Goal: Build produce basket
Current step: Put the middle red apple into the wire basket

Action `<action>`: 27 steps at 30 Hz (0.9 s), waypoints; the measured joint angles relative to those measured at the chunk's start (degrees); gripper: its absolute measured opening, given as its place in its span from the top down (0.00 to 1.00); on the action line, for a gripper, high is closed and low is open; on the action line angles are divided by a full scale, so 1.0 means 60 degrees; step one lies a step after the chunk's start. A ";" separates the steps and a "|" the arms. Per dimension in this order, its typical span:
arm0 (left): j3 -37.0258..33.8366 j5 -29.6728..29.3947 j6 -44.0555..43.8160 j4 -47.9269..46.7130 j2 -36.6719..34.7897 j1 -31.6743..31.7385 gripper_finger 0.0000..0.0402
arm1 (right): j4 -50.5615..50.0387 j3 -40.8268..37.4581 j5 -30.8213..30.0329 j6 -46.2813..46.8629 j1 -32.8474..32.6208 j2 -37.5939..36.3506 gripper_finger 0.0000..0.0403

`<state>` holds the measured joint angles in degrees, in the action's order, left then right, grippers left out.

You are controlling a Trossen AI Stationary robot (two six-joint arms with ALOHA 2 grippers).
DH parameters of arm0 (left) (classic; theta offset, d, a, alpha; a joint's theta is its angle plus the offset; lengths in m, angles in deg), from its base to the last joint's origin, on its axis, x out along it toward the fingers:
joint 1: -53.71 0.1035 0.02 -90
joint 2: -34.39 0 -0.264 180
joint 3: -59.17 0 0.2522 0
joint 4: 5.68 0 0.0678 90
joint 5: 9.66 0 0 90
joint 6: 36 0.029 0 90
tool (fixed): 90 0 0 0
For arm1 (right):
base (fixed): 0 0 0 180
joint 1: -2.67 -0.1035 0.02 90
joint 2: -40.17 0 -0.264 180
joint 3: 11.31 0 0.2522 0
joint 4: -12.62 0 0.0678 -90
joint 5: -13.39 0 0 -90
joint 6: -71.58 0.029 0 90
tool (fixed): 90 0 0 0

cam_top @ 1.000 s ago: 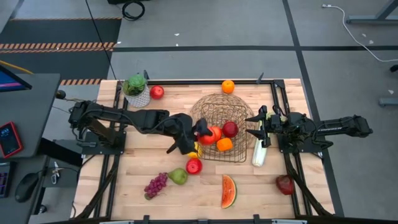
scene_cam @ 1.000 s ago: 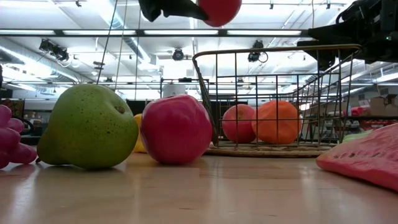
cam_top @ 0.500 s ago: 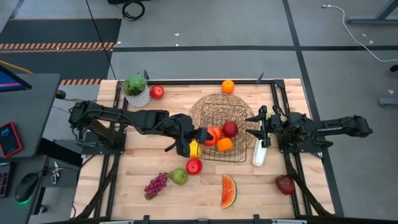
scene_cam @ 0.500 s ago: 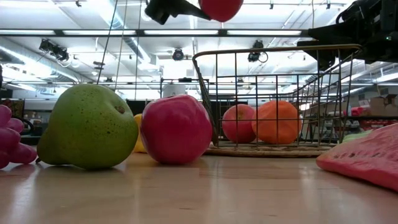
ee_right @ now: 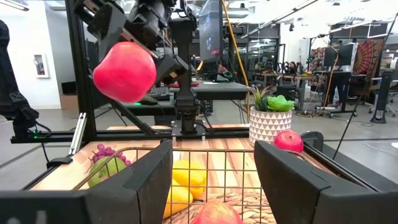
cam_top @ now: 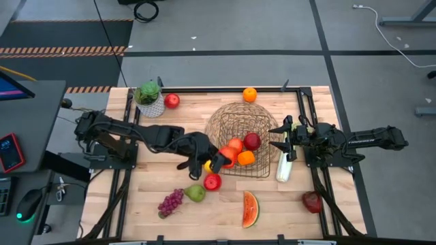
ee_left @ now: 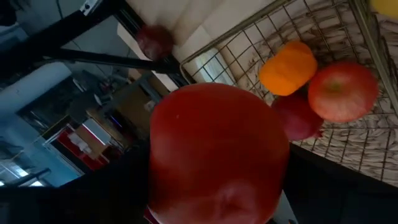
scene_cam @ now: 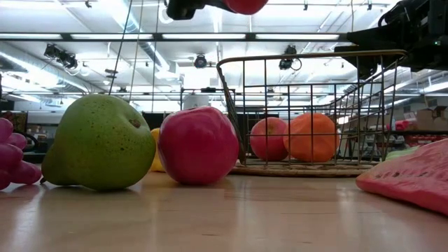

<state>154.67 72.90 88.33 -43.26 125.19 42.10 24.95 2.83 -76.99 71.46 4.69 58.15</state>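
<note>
My left tool [cam_top: 219, 160] is clamped on a red apple [cam_top: 227, 157] and holds it in the air at the left rim of the wire basket [cam_top: 235, 117], which stands a little right of the worktop's centre. In my left wrist view that apple [ee_left: 217, 152] fills most of the picture, with the basket floor beyond it.

Inside the basket I see three pieces: an orange [cam_top: 246, 158], a dark red apple [cam_top: 252, 141] and an orange-red fruit [cam_top: 236, 144].

My right tool [cam_top: 284, 138] sits at the basket's right rim with its fingers partly open; I cannot tell whether it grips the wire. A pale-green celery stalk [cam_top: 283, 168] lies on the worktop [cam_top: 184, 119] just beside the basket on that side.

Loose produce lies elsewhere. A yellow piece [cam_top: 208, 165] is against the basket's left foot. Toward the near edge are a second red apple [cam_top: 212, 182], a green pear [cam_top: 195, 193] close to it, purple grapes [cam_top: 170, 202] and a watermelon slice [cam_top: 251, 209]. A dark red fruit [cam_top: 313, 201] lies near the near right corner. Another orange [cam_top: 250, 94] sits at the far edge. A small red fruit [cam_top: 172, 101] rests beside a potted plant [cam_top: 149, 98] at the far left corner.
</note>
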 joint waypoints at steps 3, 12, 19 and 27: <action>0.0000 0.0000 -0.0002 0.0005 -0.0004 -0.0102 0.23 | 0.0000 0.0000 -0.0001 0.0002 0.0000 0.0000 0.43; 0.0000 0.1026 -0.3071 0.0008 -0.0004 0.0264 0.23 | 0.0000 -0.0001 0.0002 0.0002 0.0000 0.0000 0.43; 0.0000 0.3505 -0.8635 0.0008 -0.0004 0.1237 0.23 | 0.0000 -0.0001 0.0002 0.0001 0.0000 0.0000 0.43; 0.0000 0.4028 -1.4603 0.0468 -0.0004 0.2006 0.23 | 0.0000 -0.0002 0.0002 0.0002 -0.0002 0.0000 0.43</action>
<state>154.67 97.06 0.71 -40.45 125.17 54.14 24.95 2.82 -76.97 71.48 4.68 58.15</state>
